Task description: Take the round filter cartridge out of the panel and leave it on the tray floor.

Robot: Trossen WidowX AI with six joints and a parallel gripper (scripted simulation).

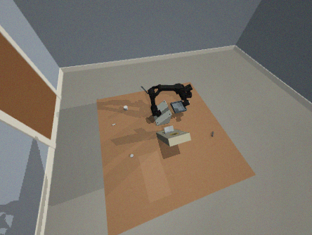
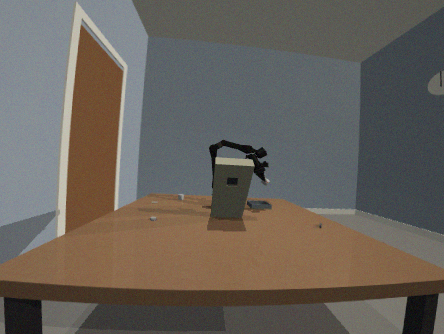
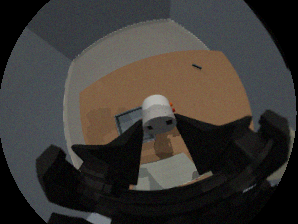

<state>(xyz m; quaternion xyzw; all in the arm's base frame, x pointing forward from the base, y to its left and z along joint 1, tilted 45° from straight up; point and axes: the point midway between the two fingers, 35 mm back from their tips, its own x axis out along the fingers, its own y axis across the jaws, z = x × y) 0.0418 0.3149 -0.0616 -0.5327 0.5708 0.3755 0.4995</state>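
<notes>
The filter cartridge is a short white-grey cylinder with two dark slots on its near face. My gripper is shut on it at the slotted end and holds it in the air, clear of the panel. In the top view the cartridge is hidden by the gripper. The tray is dark with a blue-grey floor; it lies below the gripper, partly hidden by the cartridge and a finger in the wrist view. The service panel stands tilted, with a yellow-ringed opening on its face.
A grey plate lies under the arm, beside the tray. A white cylinder and small pale pieces are on the table's left side. A small dark piece lies to the right of the panel.
</notes>
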